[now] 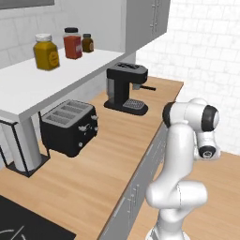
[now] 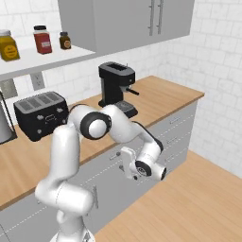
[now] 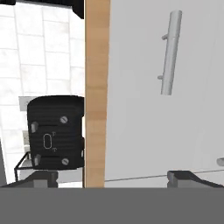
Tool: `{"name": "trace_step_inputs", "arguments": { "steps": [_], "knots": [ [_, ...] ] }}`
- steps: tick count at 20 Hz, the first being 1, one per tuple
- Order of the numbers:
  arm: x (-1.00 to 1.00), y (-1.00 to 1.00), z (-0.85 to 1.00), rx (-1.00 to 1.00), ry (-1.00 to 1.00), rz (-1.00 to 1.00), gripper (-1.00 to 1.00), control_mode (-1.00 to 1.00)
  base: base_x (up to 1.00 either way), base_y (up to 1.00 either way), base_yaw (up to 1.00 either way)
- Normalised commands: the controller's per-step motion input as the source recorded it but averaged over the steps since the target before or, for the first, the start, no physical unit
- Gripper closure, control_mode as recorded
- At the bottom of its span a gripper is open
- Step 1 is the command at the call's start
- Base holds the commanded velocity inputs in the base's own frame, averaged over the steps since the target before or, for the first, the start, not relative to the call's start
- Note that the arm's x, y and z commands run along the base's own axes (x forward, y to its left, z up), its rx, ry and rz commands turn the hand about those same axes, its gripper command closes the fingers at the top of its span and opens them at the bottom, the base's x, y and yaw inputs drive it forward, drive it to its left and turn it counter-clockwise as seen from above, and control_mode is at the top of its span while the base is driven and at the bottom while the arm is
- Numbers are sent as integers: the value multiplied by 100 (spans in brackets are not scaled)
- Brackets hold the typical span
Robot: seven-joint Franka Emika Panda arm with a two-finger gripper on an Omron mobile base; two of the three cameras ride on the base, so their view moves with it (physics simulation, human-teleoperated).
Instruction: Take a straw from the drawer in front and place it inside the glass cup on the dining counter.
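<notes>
Two fingertips (image 3: 183, 176) wide apart, hand (image 2: 126, 165) near drawer (image 3: 162, 109) front

Cabinet fronts (image 2: 142, 146) block ahead; floor (image 2: 189, 203) behind free.

White tiled walls (image 1: 206, 56) rise behind a wood worktop (image 1: 89, 173) over grey cabinets (image 2: 177, 134) — wall cupboards (image 2: 132, 21) above, a white shelf (image 1: 37, 86) alongside, a wood floor (image 2: 189, 208) below.

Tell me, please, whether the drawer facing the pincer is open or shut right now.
Shut: in the hand view the drawer front lies flat under the worktop edge, bar handle untouched, and the pincer is open, short of it.
</notes>
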Motion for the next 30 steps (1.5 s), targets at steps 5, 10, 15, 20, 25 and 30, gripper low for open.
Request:
{"name": "trace_step_inputs", "arguments": {
  "steps": [5, 10, 15, 20, 25, 30],
  "knots": [
    [23, -1, -13, 5, 0, 0, -100, -100, 0, 0, 0],
    [17, -6, -9, 7, 2, 0, -100, -100, 0, 0, 0],
    [20, -1, -12, 5, 6, 0, -100, -100, 0, 0, 0],
    [32, 0, -19, 1, 14, 0, -100, -100, 0, 0, 0],
    [38, 0, -16, 2, 9, 0, -100, -100, 0, 0, 0],
    [40, 0, -19, 0, 4, 0, -100, -100, 0, 0, 0]
  ]
}}
